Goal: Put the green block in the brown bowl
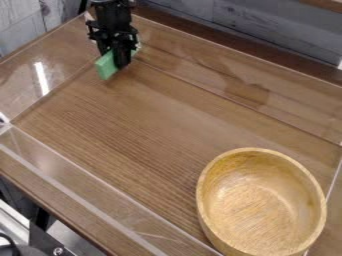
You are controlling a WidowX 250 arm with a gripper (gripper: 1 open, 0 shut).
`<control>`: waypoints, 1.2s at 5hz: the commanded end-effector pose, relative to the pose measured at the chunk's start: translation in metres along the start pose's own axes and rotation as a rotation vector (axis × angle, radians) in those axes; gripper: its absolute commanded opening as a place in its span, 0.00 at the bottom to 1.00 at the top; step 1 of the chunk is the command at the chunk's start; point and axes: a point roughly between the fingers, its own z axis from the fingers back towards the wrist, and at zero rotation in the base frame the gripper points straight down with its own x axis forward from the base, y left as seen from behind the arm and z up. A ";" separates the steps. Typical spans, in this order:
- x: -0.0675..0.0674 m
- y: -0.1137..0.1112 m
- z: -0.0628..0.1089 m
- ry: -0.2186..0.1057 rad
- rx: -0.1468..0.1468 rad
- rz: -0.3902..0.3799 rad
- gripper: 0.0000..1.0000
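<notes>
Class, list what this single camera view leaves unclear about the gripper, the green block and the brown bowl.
- Gripper: fingertips too small and dark to separate; contact with the green block unclear.
- Green block: right part hidden behind the gripper; whether it rests on the table unclear.
- Arm: cut off by the top edge.
- Brown bowl: bottom rim cut off by the bottom edge.
</notes>
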 end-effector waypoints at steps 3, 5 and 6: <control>0.012 0.006 0.020 -0.044 0.018 0.008 0.00; 0.012 0.006 0.021 -0.030 0.006 0.019 1.00; 0.011 0.003 0.021 -0.015 -0.005 0.029 1.00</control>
